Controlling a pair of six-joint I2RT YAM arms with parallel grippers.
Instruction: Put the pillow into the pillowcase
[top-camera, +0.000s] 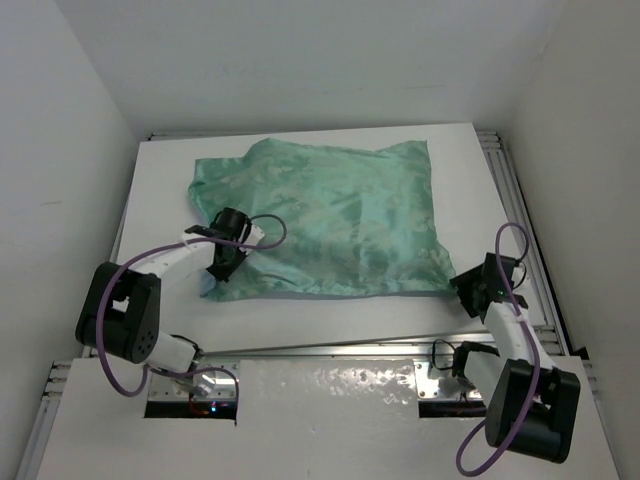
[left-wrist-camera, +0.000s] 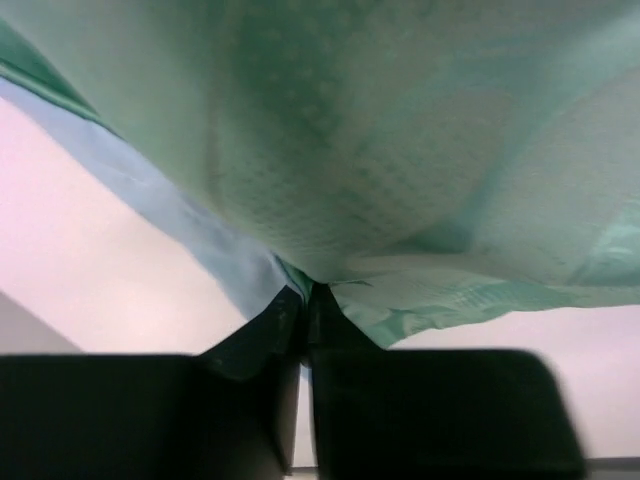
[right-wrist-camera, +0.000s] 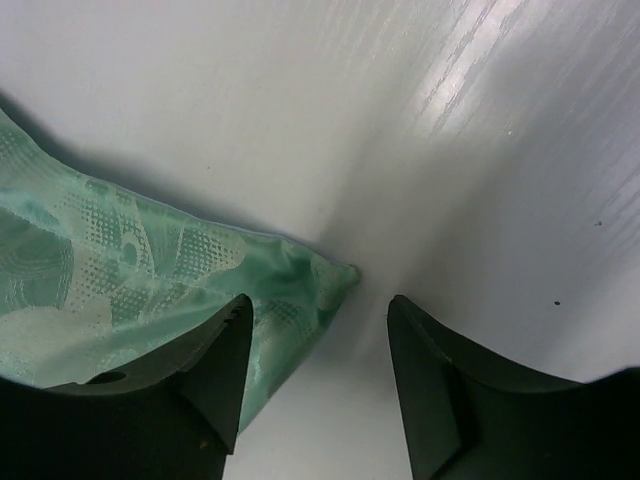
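Observation:
The pillowcase (top-camera: 330, 215) lies mint-green side up in the middle of the white table, puffed and creased. The pillow is hidden; no cream foam shows in any view. My left gripper (top-camera: 222, 264) is at the case's near left corner. In the left wrist view its fingers (left-wrist-camera: 280, 320) are pressed together on the fabric edge (left-wrist-camera: 330, 295), where mint satin meets the light blue side (left-wrist-camera: 170, 215). My right gripper (top-camera: 466, 284) stands open at the near right corner. In the right wrist view that corner (right-wrist-camera: 300, 275) lies on the table just ahead of the open right gripper (right-wrist-camera: 318, 305).
White walls close in the table (top-camera: 300, 320) on the left, back and right. An aluminium rail (top-camera: 520, 230) runs along the right edge. A thin metal bar (top-camera: 330, 345) crosses in front of the arm bases.

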